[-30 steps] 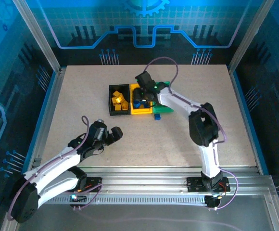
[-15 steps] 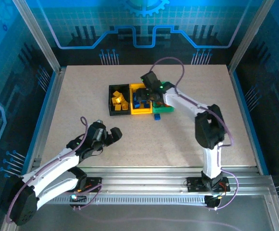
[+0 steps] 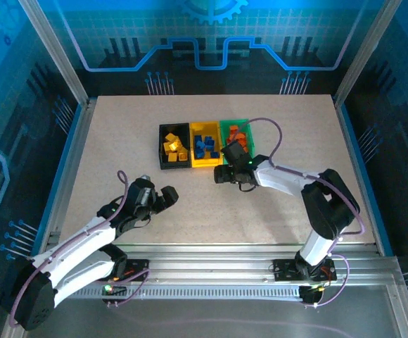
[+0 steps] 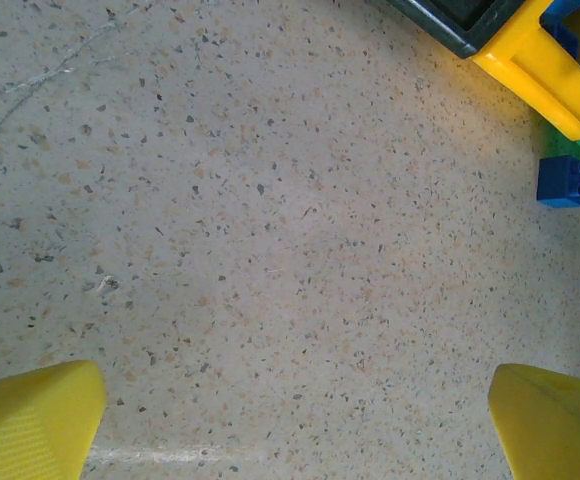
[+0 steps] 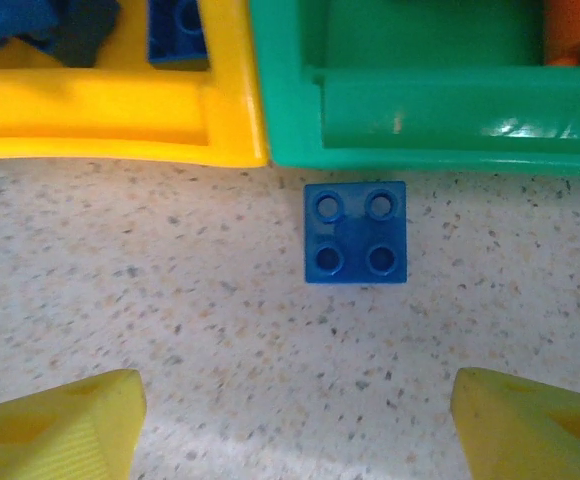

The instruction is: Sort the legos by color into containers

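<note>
A: Nearest to us, at the near left, we log the left gripper (image 3: 166, 195) low over the bare table (image 3: 288, 127). Its yellow fingers (image 4: 32, 422) are spread wide, released, with nothing between them.

B: Agreed. Farther in, toward the middle, we see the right gripper (image 3: 221, 174) just on the near side of the containers. Its fingers (image 5: 58, 420) are also apart, claw released and empty.

A: Ahead of that claw we note one blue brick (image 5: 356, 232) lying loose on the table, four studs up. It sits just beside the near wall of the green bin (image 5: 420, 130), close to where that bin meets the yellow bin (image 5: 100, 115).

B: We mark the same brick at the right edge of the left wrist view.

A: Farthest, the row: the black bin (image 3: 161, 146) on the left holds the yellow bricks (image 3: 174, 148), the yellow bin in the middle the blue bricks (image 3: 205, 144), and the green bin on the right the orange bricks (image 3: 236, 135).
</note>
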You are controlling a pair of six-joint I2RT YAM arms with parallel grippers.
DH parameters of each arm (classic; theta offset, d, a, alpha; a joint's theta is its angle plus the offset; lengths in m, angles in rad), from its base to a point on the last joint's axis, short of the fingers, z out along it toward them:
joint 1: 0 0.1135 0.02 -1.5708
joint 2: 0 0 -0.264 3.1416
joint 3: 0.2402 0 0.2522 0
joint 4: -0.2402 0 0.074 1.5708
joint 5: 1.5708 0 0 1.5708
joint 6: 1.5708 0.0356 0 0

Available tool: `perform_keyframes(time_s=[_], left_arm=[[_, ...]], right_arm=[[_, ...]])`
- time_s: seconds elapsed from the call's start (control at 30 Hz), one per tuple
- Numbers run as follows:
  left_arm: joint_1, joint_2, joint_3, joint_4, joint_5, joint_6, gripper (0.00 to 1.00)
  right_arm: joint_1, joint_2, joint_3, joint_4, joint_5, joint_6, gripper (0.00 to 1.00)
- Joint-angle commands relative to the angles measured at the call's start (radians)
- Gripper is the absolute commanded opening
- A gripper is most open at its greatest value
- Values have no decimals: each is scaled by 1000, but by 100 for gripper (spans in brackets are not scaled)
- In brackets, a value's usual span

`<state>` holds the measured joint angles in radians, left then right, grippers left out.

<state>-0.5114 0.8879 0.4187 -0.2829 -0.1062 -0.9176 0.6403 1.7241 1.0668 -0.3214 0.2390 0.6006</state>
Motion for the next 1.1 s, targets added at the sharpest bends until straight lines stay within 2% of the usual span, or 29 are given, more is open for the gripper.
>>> perform_keyframes(time_s=[0.0,0.13,0.37,0.63,0.8,1.07], left_arm=[[8,-7,7,-17,11,-4,99],[7,-7,11,-27,12,-4,99],[9,-7,17,-28,6,-4,99],[8,8,17,-18,6,-9,99],[8,8,16,-18,8,-8,99],[7,15,7,-1,11,-9,99]], right_arm=[[-6,66,19,79,65,-21,80],[-16,137,61,97,81,-46,77],[-30,228,142,25,169,-44,69],[-37,236,134,47,146,-60,46],[-21,149,61,80,97,-81,36],[59,-133,-97,66,-1,-98,33]])
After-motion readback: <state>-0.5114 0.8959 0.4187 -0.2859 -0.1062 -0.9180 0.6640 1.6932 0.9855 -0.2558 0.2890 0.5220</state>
